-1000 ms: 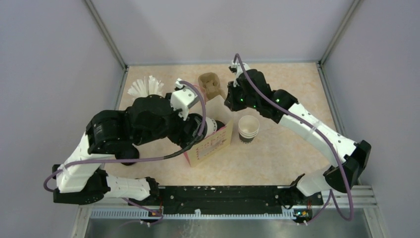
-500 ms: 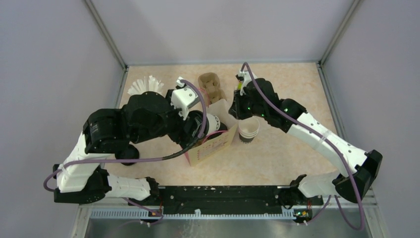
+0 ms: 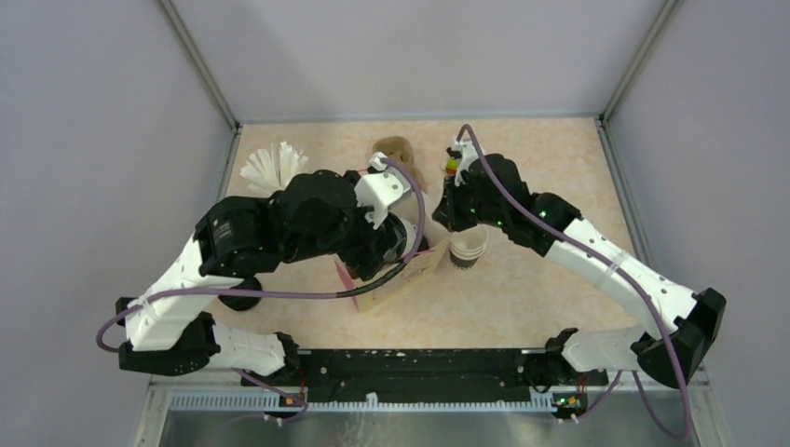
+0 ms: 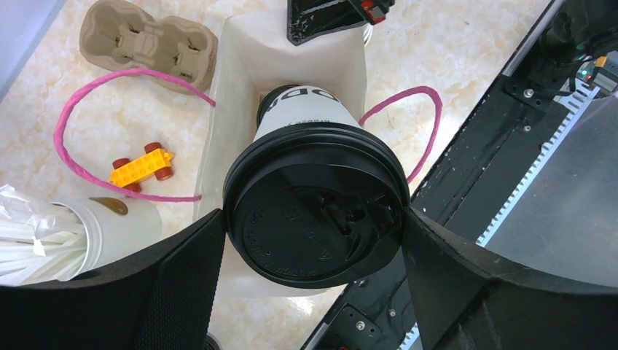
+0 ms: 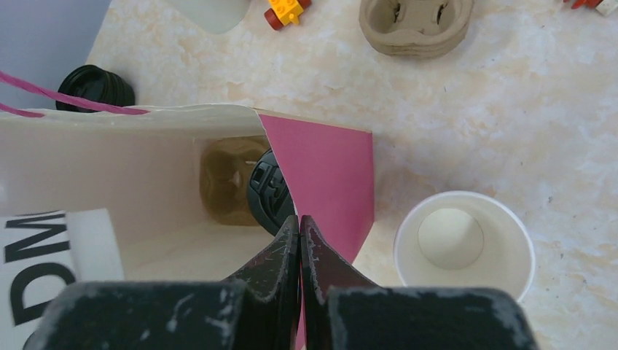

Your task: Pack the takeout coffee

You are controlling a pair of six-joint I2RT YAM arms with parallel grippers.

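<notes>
A takeout coffee (image 4: 304,115) with a black lid (image 4: 291,233) hangs tilted over the mouth of an open paper bag (image 4: 291,58). My left gripper (image 4: 312,219) is shut on it, one finger against each side of the lid. Inside the bag a second lidded cup (image 5: 271,191) sits in a brown pulp tray (image 5: 222,182). My right gripper (image 5: 299,220) is shut on the bag's pink side wall (image 5: 328,175) at its rim. In the top view the bag (image 3: 410,272) stands between both arms. A stack of empty cups without lids stands just right of the bag.
A spare pulp tray (image 4: 149,44) lies beyond the bag, and a yellow toy car (image 4: 142,164) sits inside a pink handle loop (image 4: 65,138). The beige cup of white sticks (image 3: 270,166) is at the far left. Black lids (image 5: 95,87) are stacked beside the bag.
My left arm has shifted slightly right, still holding the lidded cup over the bag's mouth. My right gripper came down from the far side onto the bag's rim and closed on it.
</notes>
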